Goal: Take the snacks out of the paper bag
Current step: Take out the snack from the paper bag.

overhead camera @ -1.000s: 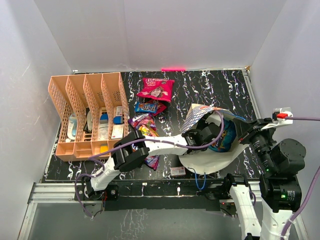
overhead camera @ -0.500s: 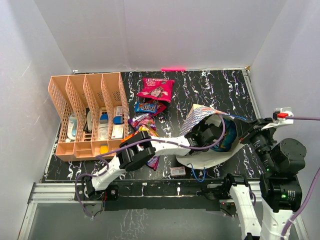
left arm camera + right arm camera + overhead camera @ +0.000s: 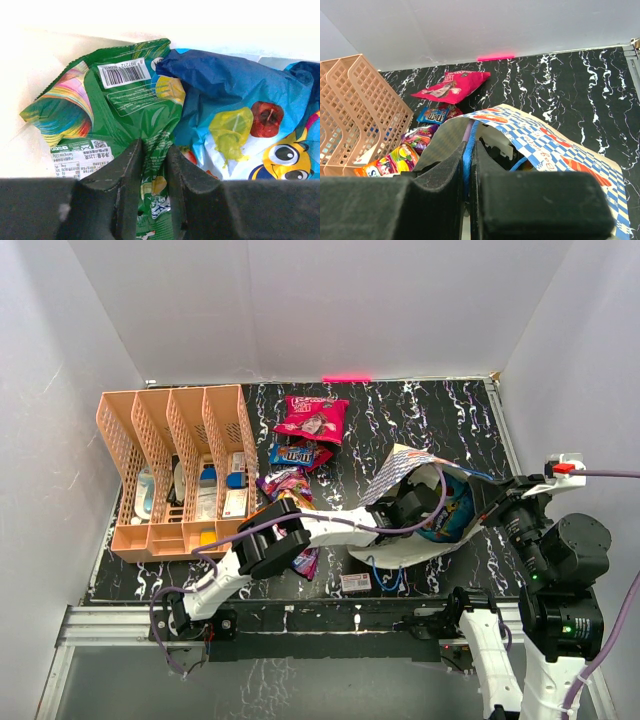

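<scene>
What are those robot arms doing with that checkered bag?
They are unpacking snacks. The right gripper pinches the thin blue cord handle of the blue-and-white checkered paper bag. The left gripper is inside, closed on a glossy green snack packet beside a blue packet. Other snacks, like the magenta-pink packet, already lie on the black table.

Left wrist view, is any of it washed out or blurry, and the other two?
Left wrist view: the inside of the paper bag is blown out white up top, the barcode on the green packet is crisp. Right wrist view: the right claw is dark and soft, the table beyond is sharp. Top external view: evenly lit.
</scene>
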Robot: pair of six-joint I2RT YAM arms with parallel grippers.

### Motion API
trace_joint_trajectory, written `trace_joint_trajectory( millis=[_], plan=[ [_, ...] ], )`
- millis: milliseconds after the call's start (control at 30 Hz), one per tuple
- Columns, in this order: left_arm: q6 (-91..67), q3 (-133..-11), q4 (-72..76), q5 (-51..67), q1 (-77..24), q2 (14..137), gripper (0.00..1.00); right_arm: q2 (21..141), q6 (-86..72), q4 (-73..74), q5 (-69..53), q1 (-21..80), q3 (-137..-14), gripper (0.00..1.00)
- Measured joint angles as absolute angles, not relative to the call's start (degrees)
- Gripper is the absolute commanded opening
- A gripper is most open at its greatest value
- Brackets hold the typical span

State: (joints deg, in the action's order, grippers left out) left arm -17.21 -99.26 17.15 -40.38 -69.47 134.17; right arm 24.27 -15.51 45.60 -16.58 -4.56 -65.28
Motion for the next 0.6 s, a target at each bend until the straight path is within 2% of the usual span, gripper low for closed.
trace_joint_trajectory(
  millis=[133,333,600],
  plan=[
    [-16.08,-98.08,16.01,-37.69,-68.90,132.70,0.16,24.27,-15.33,45.39,-16.36,-4.54,-65.23,0.08],
    [-15.86,-95.68,13.37,-32.60,-68.73,129.71,0.00,24.34,-14.90,44.71,-15.81,-4.54,-65.23,0.08],
    [-15.53,-95.00,9.15,-25.56,-68.79,126.72,0.00,24.34,-14.87,44.25,-14.48,-4.54,-65.23,0.08]
  ],
)
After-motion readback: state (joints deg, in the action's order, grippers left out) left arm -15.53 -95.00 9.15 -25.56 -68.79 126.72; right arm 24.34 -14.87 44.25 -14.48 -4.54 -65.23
